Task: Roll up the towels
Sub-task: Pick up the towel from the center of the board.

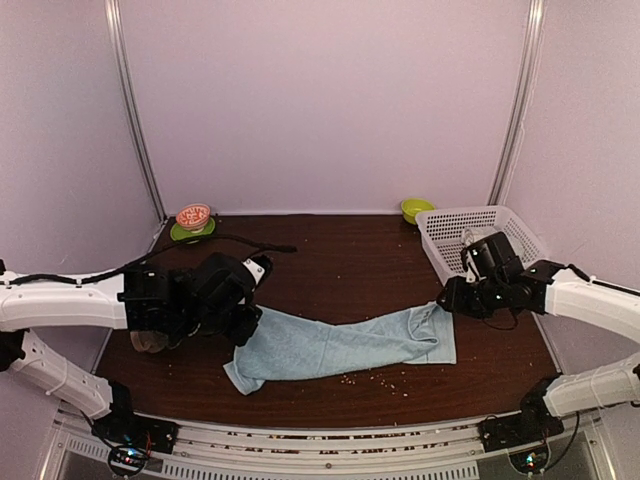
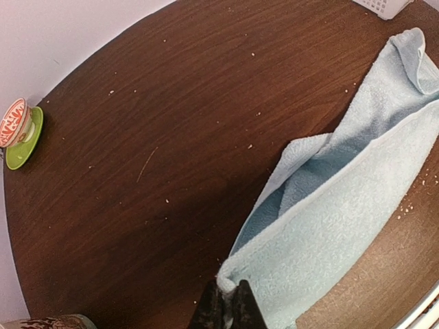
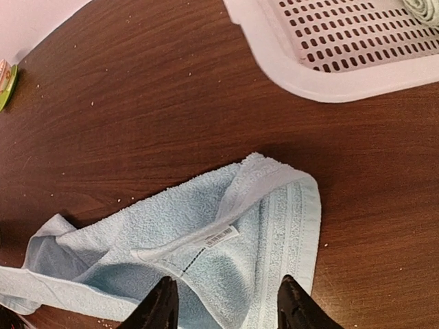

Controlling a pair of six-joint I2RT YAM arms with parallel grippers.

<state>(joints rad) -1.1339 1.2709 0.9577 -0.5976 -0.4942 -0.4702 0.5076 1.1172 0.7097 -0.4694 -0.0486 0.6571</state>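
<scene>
The light blue towel (image 1: 340, 347) lies stretched out and loosely folded lengthwise across the middle of the table. My left gripper (image 2: 228, 291) is shut on a corner of its left end (image 2: 236, 277), held up off the table; in the top view it (image 1: 243, 325) sits at that end. My right gripper (image 3: 228, 288) is open just above the towel's right end (image 3: 274, 219), where a white label shows; it (image 1: 447, 298) holds nothing. A bit of pale green cloth (image 3: 424, 9) lies in the basket; its printed mark is not visible.
A white perforated basket (image 1: 497, 222) stands at the back right, close behind my right gripper. An orange bowl on a green saucer (image 1: 193, 218) is at the back left, a green bowl (image 1: 415, 208) at the back. A patterned mug (image 2: 48, 322) is under my left arm. Crumbs dot the table.
</scene>
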